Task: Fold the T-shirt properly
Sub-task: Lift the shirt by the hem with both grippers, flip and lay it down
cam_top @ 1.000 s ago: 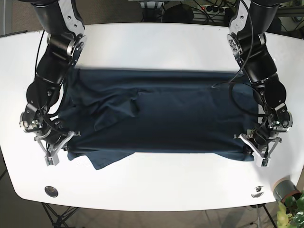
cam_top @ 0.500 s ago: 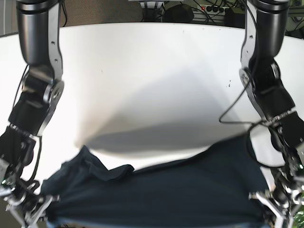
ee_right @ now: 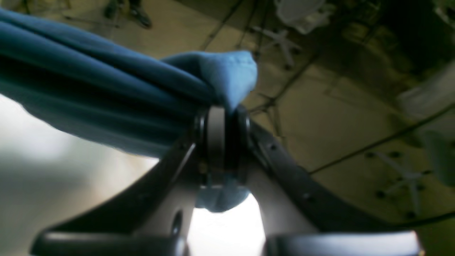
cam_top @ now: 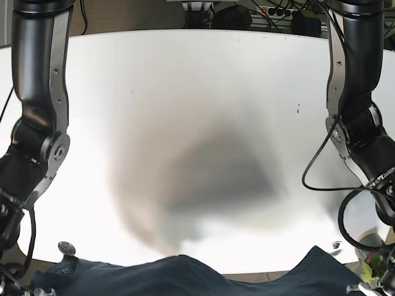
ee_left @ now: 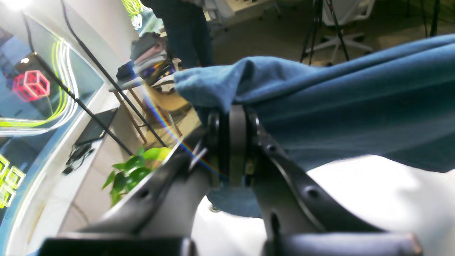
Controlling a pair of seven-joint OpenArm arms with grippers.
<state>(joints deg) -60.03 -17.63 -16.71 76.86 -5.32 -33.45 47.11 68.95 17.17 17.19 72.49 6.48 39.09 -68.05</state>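
Left wrist view: the left claw [ee_left: 231, 142] is clamped on a bunched corner of the shirt [ee_left: 337, 96], which stretches away to the right, off the bench [ee_left: 373, 199].

Right wrist view: the right claw [ee_right: 222, 142] pinches the other corner, cloth running left.

Base view: the shirt [cam_top: 185, 277] hangs at the bench's [cam_top: 197, 111] near edge, lifted clear. The step looks like a lift-and-spread; next, lay it flat across the bench.

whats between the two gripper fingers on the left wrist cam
A bunched fold of the blue T-shirt is pinched between the left gripper's fingers, in the left wrist view.
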